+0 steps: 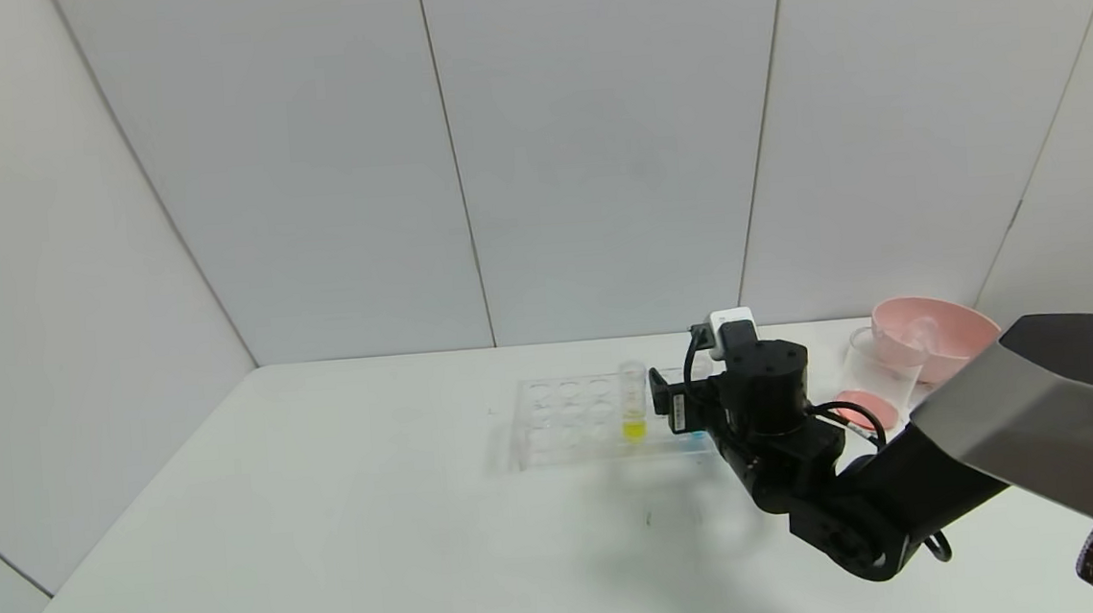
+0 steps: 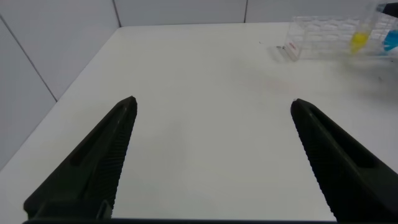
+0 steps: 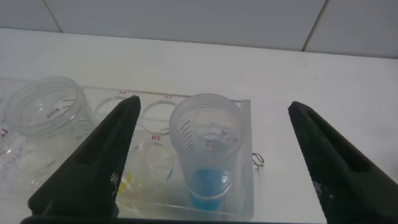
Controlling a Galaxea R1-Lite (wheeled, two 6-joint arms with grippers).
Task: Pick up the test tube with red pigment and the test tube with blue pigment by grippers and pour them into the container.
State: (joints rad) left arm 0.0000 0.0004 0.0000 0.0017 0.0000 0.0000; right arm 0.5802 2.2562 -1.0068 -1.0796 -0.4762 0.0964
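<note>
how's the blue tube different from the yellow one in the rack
The test tube with blue pigment holds cyan liquid; the yellow tube holds yellow. The blue one stands between the open right gripper's fingers; the yellow one stands clear of it. Both are clear and upright in the rack.

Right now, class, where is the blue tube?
The blue tube stands in the end slot of the clear rack, right of the yellow tube, between the open right gripper's fingers in the right wrist view.
</note>
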